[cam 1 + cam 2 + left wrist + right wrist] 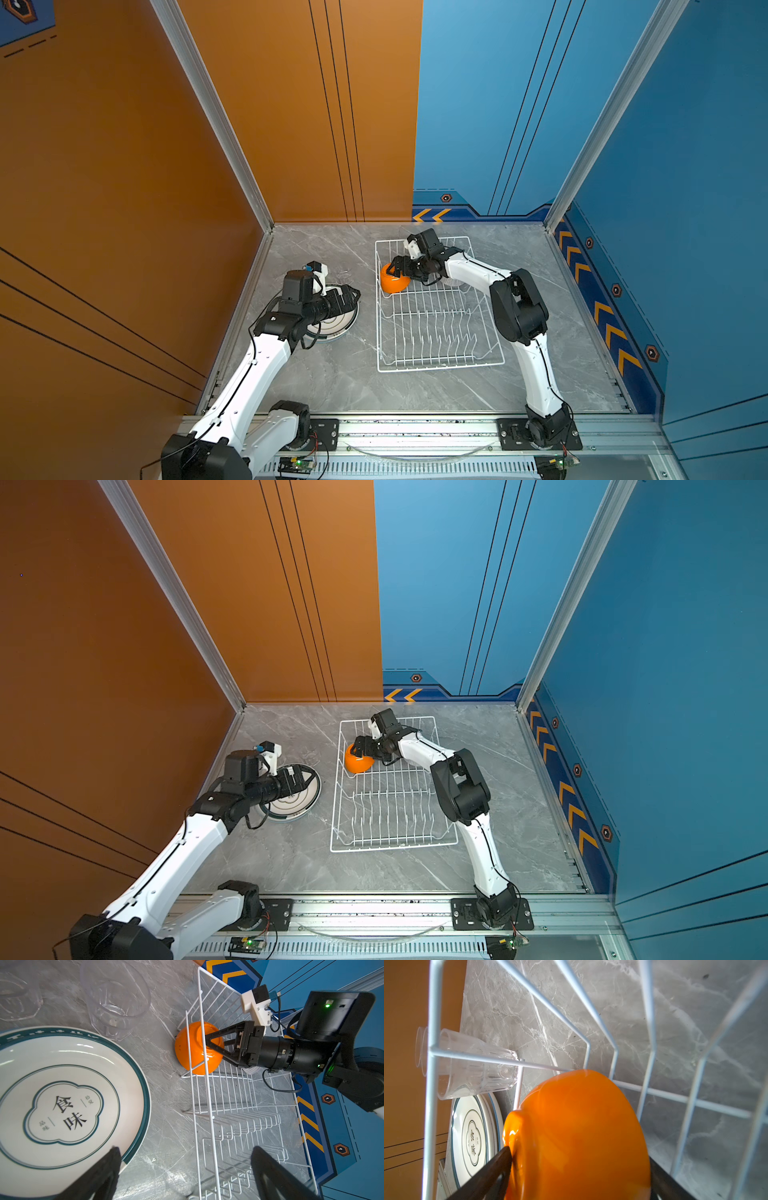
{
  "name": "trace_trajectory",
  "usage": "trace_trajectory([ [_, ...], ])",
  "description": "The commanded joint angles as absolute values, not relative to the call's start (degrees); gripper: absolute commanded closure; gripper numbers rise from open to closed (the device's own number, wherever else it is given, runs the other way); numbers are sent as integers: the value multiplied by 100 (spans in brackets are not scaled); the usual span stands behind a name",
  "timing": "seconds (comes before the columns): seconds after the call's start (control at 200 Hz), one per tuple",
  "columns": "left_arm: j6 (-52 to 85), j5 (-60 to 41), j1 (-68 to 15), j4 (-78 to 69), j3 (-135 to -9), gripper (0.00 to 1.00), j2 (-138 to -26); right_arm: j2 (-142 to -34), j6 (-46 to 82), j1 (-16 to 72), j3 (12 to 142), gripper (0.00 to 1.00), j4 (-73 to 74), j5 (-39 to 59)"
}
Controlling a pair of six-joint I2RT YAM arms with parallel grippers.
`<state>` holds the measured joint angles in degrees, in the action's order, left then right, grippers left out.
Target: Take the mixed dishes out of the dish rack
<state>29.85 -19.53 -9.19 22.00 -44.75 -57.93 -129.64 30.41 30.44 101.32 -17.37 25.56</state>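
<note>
An orange bowl (395,283) (359,763) (191,1051) (581,1126) lies upside down in the far left corner of the white wire dish rack (440,366) (395,847) (208,1105) (431,1084). My right gripper (395,268) (358,746) (207,1042) (580,1154) straddles it, one finger against the foot, the other against the side. A white ribbed bowl (250,1070) peeks from under that wrist. My left gripper (350,296) (305,781) (186,1149) hangs open and empty over the edge of the teal-rimmed plates (336,328) (299,804) (62,1095) (473,1136) stacked left of the rack.
Two clear glasses (116,1001) (16,997) (477,1066) stand on the marble table behind the plates, near the rack's far left corner. The rack's prong rows nearest me hold nothing. Orange and blue walls close in the table on three sides.
</note>
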Motion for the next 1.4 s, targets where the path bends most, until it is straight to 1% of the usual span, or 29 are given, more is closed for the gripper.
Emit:
trace_trajectory([
  [0.0, 2905, -1849, -976, 2180, -4584, 2, -5820, -12809, 2979, 3067, 10104, 15, -2032, 2426],
  [0.425, 2908, -1871, -971, 2180, -4548, 2, -5801, -12577, 2975, 3066, 10063, 27, -2023, 2276],
  [0.671, 2905, -1859, -972, 2180, -4518, 2, -5778, -12561, 3001, 3126, 10099, 34, -1986, 2354],
  [0.831, 2905, -1869, -974, 2180, -4529, 2, -5774, -12527, 3001, 3160, 10109, 35, -1990, 2404],
  [1.006, 2909, -1871, -974, 2180, -4517, 2, -5766, -12438, 3167, 3159, 10099, 39, -1887, 2615],
  [1.096, 2909, -1872, -973, 2180, -4510, 2, -5766, -12337, 3204, 3167, 10067, 43, -1812, 2645],
  [1.396, 2916, -1861, -966, 2184, -4483, 2, -5730, -12097, 3340, 3243, 9856, 43, -1783, 2904],
])
